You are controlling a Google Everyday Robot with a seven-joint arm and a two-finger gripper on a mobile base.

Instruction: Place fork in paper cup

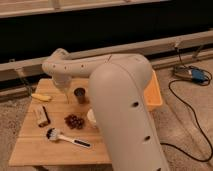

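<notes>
**Wooden table, fork short of the cup**

Pale wooden table (30,150) boards sit on speckled flooring before a dark wall with a pale rail. The robot's bulky white arm (125,100) crosses much of the surface. It rises from the lower right of the frame, bends at an elbow in the upper left, and turns its wrist straight down. That puts the gripper (65,89) over the table's back left part.

Just beneath the gripper shows a slender, dull grey-brown fork (67,97), upright with its lower end toward the tabletop. That vertical carry would suit dropping it end-first into a narrow mouth. Whether the gripper is clamped on the fork I cannot tell, though the upright hang suggests it is.

The small white paper cup (91,117) sits near the frame's centre, partly hidden behind the arm. It is to the lower right of the fork and apart from it. A dark cylindrical can (79,95) stands just right of the fork, so the next move probably has to clear it.

A yellow banana (41,96), a dark-bristled brush with a white and black handle (65,137) and an orange tray (154,92) lie out of the way.
</notes>
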